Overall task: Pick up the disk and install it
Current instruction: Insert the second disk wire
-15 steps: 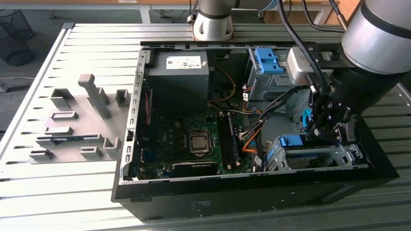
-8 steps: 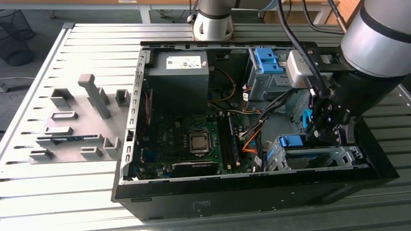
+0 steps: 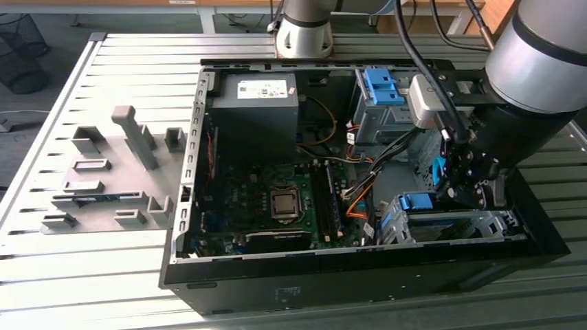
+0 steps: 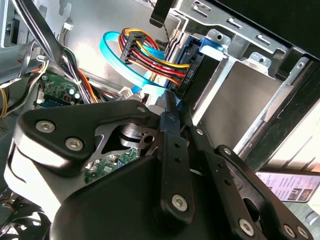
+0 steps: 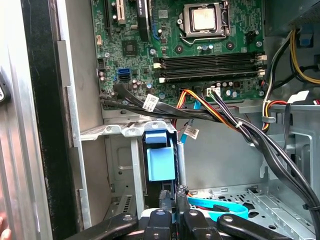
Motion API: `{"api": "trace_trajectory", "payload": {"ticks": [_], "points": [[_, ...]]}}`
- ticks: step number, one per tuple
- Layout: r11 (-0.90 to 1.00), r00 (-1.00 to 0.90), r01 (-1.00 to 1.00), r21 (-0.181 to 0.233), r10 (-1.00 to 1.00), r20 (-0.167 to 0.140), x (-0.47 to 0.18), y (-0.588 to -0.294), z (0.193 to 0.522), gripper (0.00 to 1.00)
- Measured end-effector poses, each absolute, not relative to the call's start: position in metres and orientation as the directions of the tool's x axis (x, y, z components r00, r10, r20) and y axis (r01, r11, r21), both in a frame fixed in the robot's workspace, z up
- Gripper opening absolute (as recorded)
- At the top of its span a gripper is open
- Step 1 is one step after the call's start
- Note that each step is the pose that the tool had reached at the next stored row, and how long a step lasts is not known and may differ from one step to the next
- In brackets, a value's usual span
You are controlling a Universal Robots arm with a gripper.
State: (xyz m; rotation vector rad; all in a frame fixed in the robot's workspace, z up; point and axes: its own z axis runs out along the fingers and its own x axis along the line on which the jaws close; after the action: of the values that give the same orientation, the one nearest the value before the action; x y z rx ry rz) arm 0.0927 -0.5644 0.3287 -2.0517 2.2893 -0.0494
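First wrist view: gripper (image 5: 172, 200) fingers nearly closed by disk's blue carrier (image 5: 160, 157); motherboard (image 5: 200, 45) beyond.

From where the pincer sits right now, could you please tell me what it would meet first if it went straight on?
Probably the blue carrier in the drive bay: in the first wrist view the pincer points straight at it, with the metal bay frame around it. Depth is unclear, so the gap between them cannot be judged.

- In the exterior view, the gripper (image 3: 469, 191) is visible below the arm (image 3: 537, 62), itself cut off at the edge.
- The disk (image 5: 161, 162) is seen edge-on in its bay; its label is hidden.
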Motion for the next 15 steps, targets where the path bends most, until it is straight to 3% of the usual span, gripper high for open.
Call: {"api": "trace_trajectory", "payload": {"ticks": [6, 7, 15], "points": [[0.110, -0.108, -0.992, -0.069, -0.994, -0.029, 0.093, -0.564, 0.330, 0.17], [0.110, -0.108, -0.992, -0.069, -0.994, -0.029, 0.093, -0.564, 0.331, 0.24], [0.110, -0.108, -0.992, -0.069, -0.994, -0.029, 0.093, -0.564, 0.346, 0.22]]}}
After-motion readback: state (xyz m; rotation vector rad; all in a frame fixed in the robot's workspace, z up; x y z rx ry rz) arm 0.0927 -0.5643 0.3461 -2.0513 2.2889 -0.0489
